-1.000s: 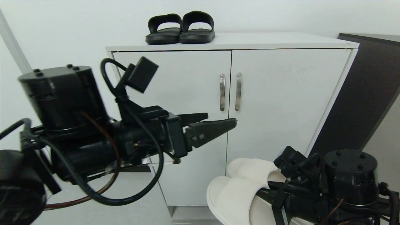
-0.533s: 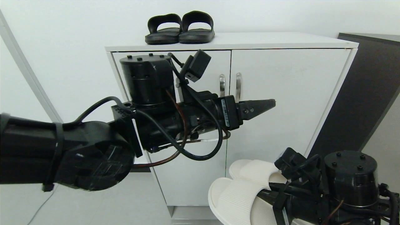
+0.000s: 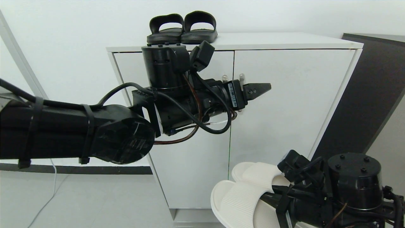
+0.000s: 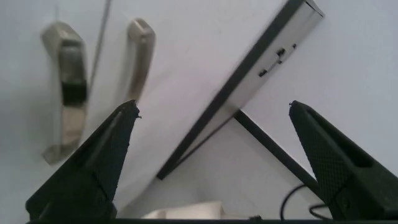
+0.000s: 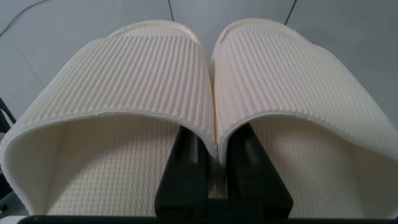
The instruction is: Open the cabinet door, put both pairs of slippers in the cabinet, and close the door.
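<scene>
A white cabinet [image 3: 284, 104] stands against a white wall, its 2 doors both shut, and 2 metal handles [image 3: 242, 77] sit side by side at the centre seam. In the head view only the tops of the handles show above the left arm. On the cabinet's top, towards its left end, a pair of black slippers [image 3: 182, 28] rests side by side with the toes facing out. The left gripper [image 3: 259, 89] is held up in front of the doors at handle height, its tip lying just past the seam over the right door. In the left wrist view this gripper [image 4: 214, 107] has its 2 fingers [image 4: 87, 174] spread wide with nothing between them. One fingertip lies close in front of the handles [image 4: 68, 93], while the other is well off towards the cabinet's outer edge. Whether any finger touches a handle cannot be told. Low at the right, near the foot of the right door, the right gripper [image 3: 278, 196] holds a pair of white ribbed slippers [image 3: 243, 193], toes pointing towards the cabinet. In the right wrist view its fingers [image 5: 193, 174] are closed on the 2 inner side walls of the white ribbed slippers [image 5: 118, 106], 1 finger inside each, pinching the pair together. The right gripper [image 5: 217, 177] sits under the 2 straps. A dark grey panel [image 3: 373, 95] leans beside the cabinet's right side, and a thin cable [image 3: 47, 196] trails over the grey floor at the left.
</scene>
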Robot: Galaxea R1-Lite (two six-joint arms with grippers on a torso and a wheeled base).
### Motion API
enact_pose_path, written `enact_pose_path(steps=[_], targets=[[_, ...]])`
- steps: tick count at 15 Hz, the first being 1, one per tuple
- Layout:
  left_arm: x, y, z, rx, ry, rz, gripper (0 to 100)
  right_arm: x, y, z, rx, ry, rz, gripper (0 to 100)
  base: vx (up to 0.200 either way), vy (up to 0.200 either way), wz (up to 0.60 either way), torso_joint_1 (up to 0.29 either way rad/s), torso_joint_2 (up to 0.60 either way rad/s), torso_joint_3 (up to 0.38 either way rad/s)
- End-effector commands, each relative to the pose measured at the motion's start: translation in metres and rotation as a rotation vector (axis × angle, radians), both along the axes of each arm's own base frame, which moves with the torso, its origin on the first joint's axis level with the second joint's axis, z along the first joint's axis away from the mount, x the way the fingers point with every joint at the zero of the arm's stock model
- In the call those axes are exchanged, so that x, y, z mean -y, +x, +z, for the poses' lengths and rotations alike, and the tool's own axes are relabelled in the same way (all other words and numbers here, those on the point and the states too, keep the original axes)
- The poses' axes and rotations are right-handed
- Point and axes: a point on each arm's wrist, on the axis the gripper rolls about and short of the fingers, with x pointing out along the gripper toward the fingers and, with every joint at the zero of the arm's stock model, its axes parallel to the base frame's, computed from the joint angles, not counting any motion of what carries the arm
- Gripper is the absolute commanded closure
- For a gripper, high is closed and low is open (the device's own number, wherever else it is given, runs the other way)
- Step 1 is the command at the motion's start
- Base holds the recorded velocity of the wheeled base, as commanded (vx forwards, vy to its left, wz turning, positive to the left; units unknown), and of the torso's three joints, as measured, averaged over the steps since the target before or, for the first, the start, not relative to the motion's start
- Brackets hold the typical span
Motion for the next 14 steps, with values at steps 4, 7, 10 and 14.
enact_pose_path(steps=[4,7,10,14], targets=[[0.0,0.012,0.0,-0.006,0.011,0.06,0,0.0,0.0,-0.001,-0.001,-0.001,0.002,100,0.0,0.0,0.0,0.0,0.0,0.0],[0.007,0.025,-0.006,-0.008,0.012,0.092,0,0.0,-0.001,-0.001,-0.004,-0.005,0.003,100,0.0,0.0,0.0,0.0,0.0,0.0],[0.015,0.033,-0.013,-0.016,0.017,0.089,0,0.0,0.0,-0.002,-0.007,-0.006,0.003,100,0.0,0.0,0.0,0.0,0.0,0.0],[0.019,0.037,-0.015,-0.016,0.015,0.084,100,-0.001,0.0,-0.006,-0.018,-0.015,0.009,100,0.0,0.0,0.0,0.0,0.0,0.0]])
